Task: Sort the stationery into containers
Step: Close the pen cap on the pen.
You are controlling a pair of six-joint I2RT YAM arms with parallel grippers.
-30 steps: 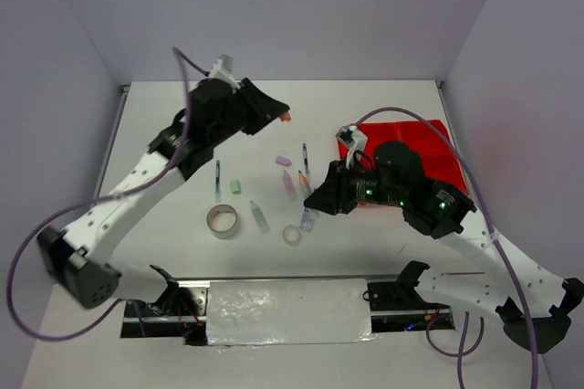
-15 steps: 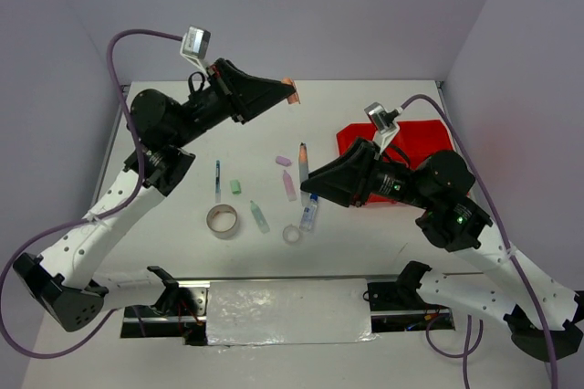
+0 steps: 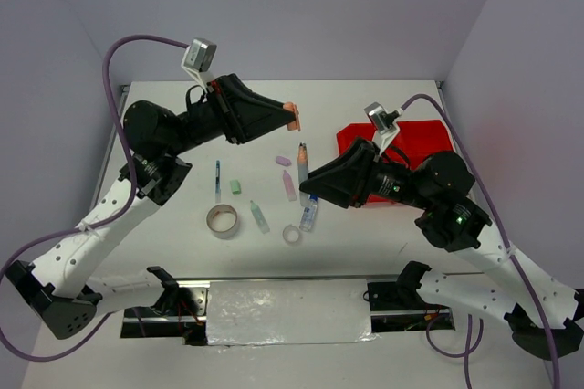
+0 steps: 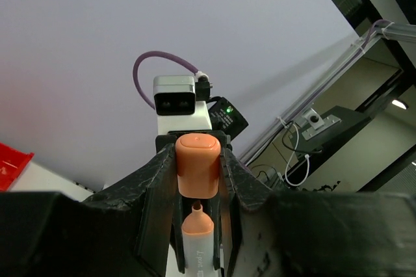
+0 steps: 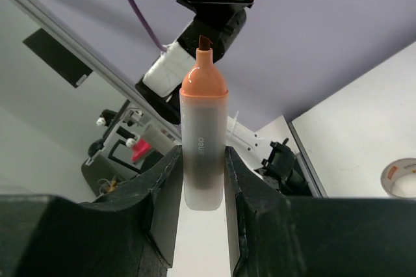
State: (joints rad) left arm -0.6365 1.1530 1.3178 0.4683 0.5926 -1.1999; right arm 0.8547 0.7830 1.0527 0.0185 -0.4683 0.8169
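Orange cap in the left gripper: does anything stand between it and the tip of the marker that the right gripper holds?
Nothing visible does. Both wrist views show only open air between the orange cap and the tip of the marker; the two are almost in line.

table (image 3: 347, 106): white | walls (image 3: 319, 15): pale lilac, behind table and at both its sides | panel (image 3: 289, 311): white, crinkled, perhaps plastic-wrapped, at table's near edge | rail (image 3: 116, 129): metal, along table's left edge
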